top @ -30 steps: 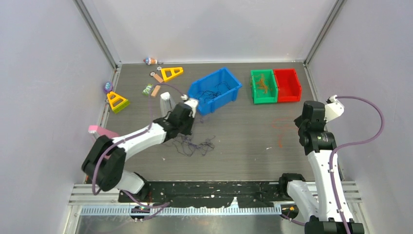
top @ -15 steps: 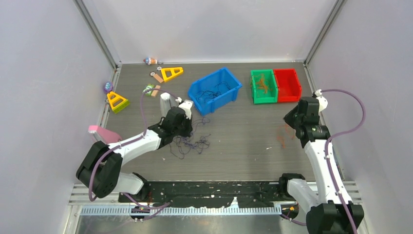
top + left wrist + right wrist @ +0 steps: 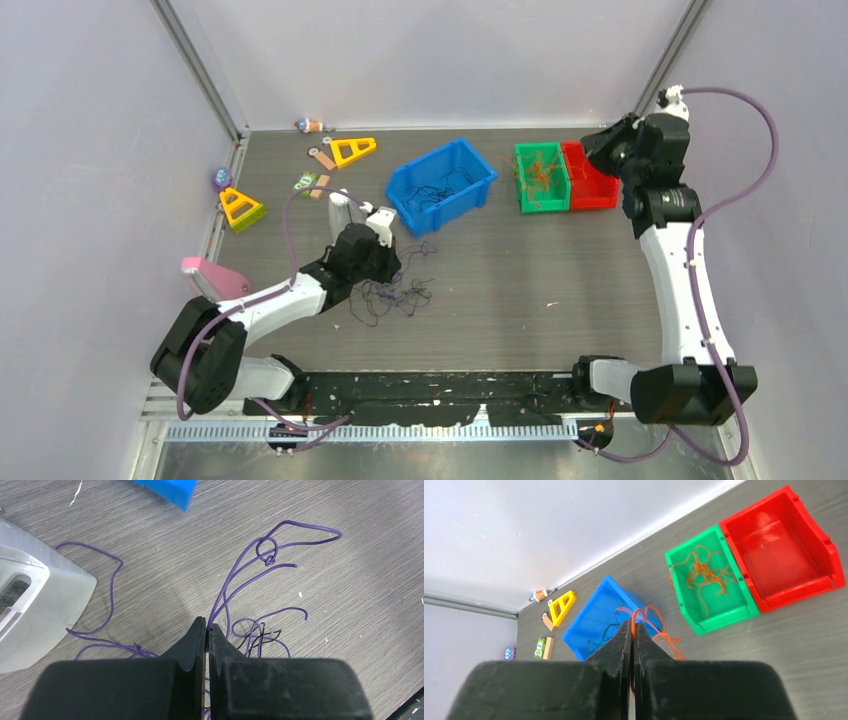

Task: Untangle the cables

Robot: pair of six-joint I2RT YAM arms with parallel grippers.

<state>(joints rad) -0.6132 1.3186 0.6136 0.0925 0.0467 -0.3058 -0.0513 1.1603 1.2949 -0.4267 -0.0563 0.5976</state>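
The left hand (image 3: 206, 625), its tips hidden from above, pinches a purple wire (image 3: 235, 577) of the tangle (image 3: 395, 295) on the tabletop (image 3: 350, 620). The right hand (image 3: 633, 625), pinching an orange wire (image 3: 667, 639), has swung back toward the green bin (image 3: 724, 617).

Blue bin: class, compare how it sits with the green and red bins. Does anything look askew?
Yes. The blue bin sits turned at an angle, one corner pointing toward the arms, while the green bin and red bin stand square, side by side.
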